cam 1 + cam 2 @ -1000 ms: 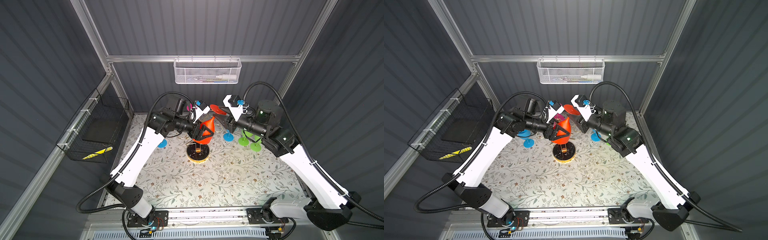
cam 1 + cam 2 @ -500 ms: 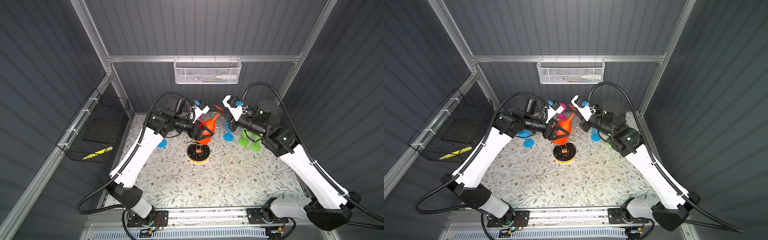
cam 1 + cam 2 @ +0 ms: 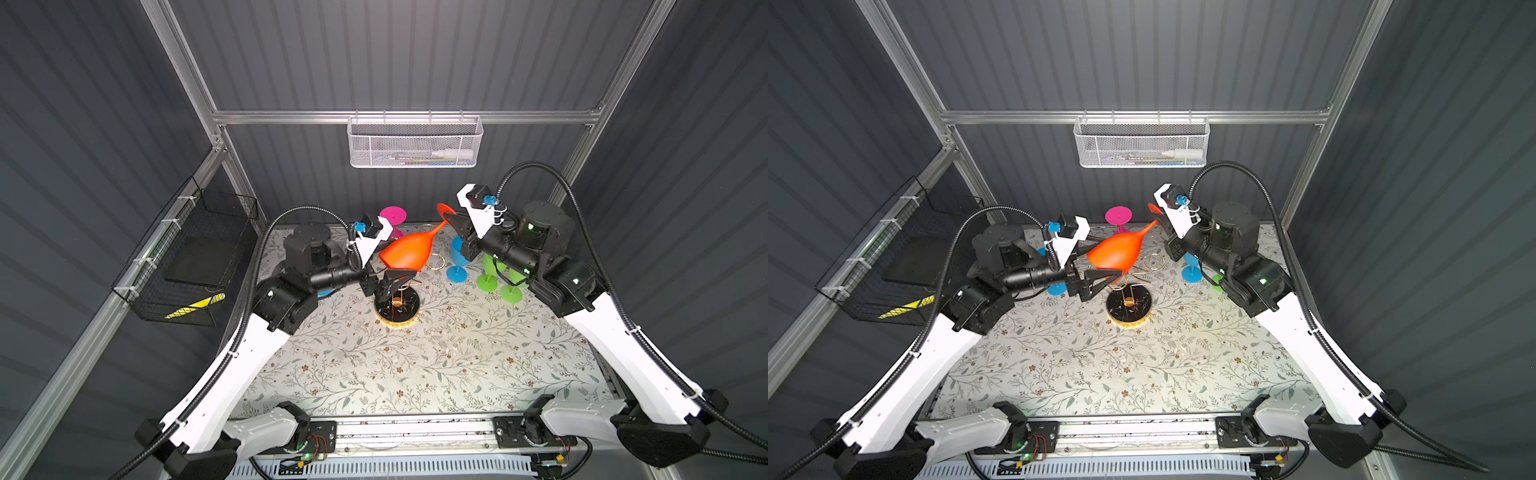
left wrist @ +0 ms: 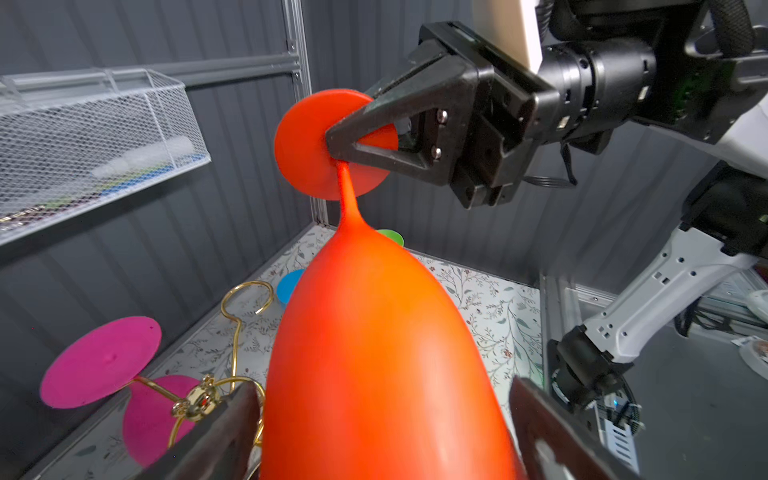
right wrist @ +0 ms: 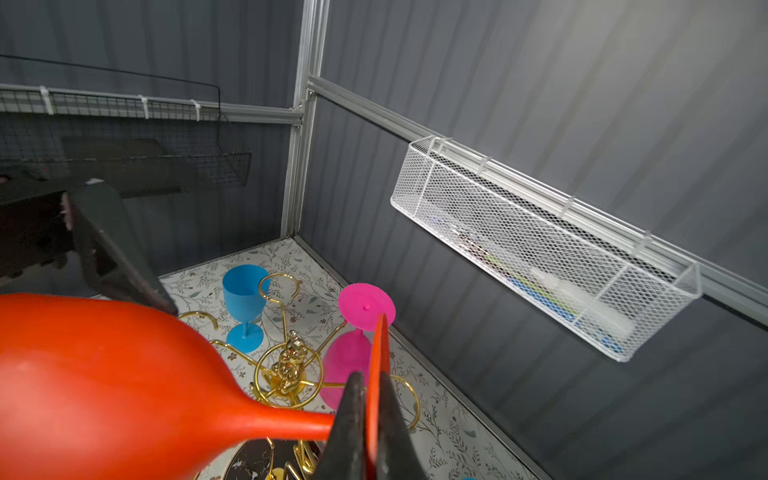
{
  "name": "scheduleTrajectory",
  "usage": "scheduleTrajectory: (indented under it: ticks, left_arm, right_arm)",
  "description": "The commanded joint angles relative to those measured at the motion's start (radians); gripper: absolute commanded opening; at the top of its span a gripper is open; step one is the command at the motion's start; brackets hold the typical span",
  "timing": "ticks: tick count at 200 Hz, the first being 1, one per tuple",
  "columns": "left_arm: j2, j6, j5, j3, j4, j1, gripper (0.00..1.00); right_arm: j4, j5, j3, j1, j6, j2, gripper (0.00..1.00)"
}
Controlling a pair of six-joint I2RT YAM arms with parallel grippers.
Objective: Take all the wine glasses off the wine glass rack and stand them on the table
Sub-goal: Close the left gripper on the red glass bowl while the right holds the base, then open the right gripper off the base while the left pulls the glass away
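Above the rack [image 3: 396,309], the glass [image 3: 405,253] lies tilted. Its bowl sits between the spread, loose jaws of the left claw [image 4: 382,415], and its stem points up to the right claw [image 5: 371,386], which is clamped on the foot. Only the right arm holds it.

Left gripper [image 4: 382,390] jaws wide open, arm reaching inward low. Right gripper [image 4: 336,141] pinched closed, raised higher, wrist angled toward centre.

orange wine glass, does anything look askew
Yes: the orange wine glass lies almost sideways in mid-air above the wine glass rack, pinched only at its foot disc by the shut right gripper, while the left gripper stands open around the bowl.
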Motion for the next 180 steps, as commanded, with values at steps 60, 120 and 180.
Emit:
scheduleTrajectory:
  ticks: [60, 120, 180]
  left_arm:
    - [-0.165, 0.002, -0.293, -0.239, 0.439, -0.003, 0.98]
    - [-0.187, -0.020, -0.269, -0.253, 0.475, -0.003, 0.82]
    - [-0.121, -0.019, -0.205, -0.230, 0.466, -0.003, 0.79]
  right_arm:
    - [0.079, -0.048, -0.075, -0.099, 0.176, -0.077, 0.00]
    - [0.104, -0.134, -0.123, -0.124, 0.203, -0.103, 0.00]
    - [0.164, -0.288, -0.161, -0.122, 0.262, -0.113, 0.00]
